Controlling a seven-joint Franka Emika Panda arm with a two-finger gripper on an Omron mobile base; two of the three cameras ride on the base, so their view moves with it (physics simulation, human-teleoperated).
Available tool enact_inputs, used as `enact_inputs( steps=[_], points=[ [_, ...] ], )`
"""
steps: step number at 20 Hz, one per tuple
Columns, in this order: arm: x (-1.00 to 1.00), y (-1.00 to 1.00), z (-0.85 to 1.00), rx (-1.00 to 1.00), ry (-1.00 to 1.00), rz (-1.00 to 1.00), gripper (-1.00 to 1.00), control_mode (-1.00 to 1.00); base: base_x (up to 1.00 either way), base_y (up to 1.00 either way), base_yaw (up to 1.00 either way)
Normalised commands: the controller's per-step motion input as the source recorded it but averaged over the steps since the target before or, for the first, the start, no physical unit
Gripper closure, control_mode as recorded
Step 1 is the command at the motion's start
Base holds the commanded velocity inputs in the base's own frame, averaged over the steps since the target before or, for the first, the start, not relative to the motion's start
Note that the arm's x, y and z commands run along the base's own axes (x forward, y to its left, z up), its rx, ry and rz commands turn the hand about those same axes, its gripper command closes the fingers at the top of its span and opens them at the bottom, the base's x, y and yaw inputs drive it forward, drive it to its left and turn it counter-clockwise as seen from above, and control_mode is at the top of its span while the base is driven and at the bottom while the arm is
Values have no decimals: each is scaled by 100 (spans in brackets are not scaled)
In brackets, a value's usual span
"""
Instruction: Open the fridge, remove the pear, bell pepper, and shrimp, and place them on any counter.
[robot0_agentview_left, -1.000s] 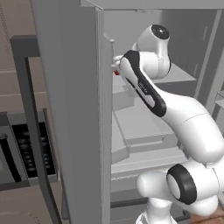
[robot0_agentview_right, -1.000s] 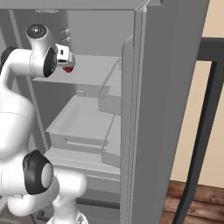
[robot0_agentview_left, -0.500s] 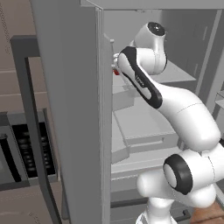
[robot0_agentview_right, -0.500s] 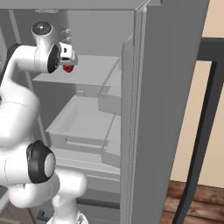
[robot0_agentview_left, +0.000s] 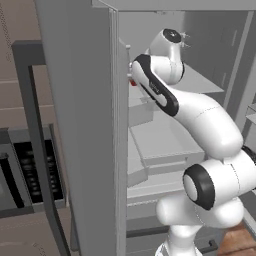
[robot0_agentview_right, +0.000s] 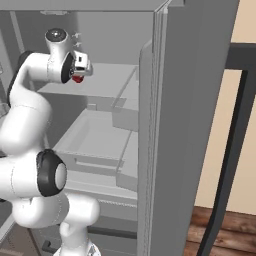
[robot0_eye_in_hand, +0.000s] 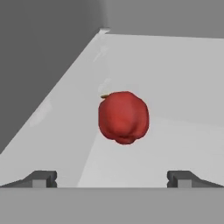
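Inside the fridge (robot0_agentview_right: 200, 100), whose doors are swung open, the bell pepper (robot0_eye_in_hand: 123, 117) is seen resting on an upper shelf (robot0_eye_in_hand: 183, 78). It is centred ahead of the gripper (robot0_eye_in_hand: 112, 178), whose jaws are spread wide, evidently so both sides can be straddled.

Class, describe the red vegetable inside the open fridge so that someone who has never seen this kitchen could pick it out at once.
Start at the tall grey fridge with its doors open. On its upper white shelf sits the bell pepper, straight ahead of the open gripper. It is small, rounded and glossy red, the one spot of colour among grey and white.
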Motion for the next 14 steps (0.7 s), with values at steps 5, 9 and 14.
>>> enact_inputs(
  steps=[5,9,14],
  points=[
    [34,0,-29,0,1,0,-100,-100,0,0,0],
    [36,0,-11,0,0,0,-100,-100,0,0,0],
    [30,0,0,0,2,0,-100,-100,0,0,0]
  ],
)
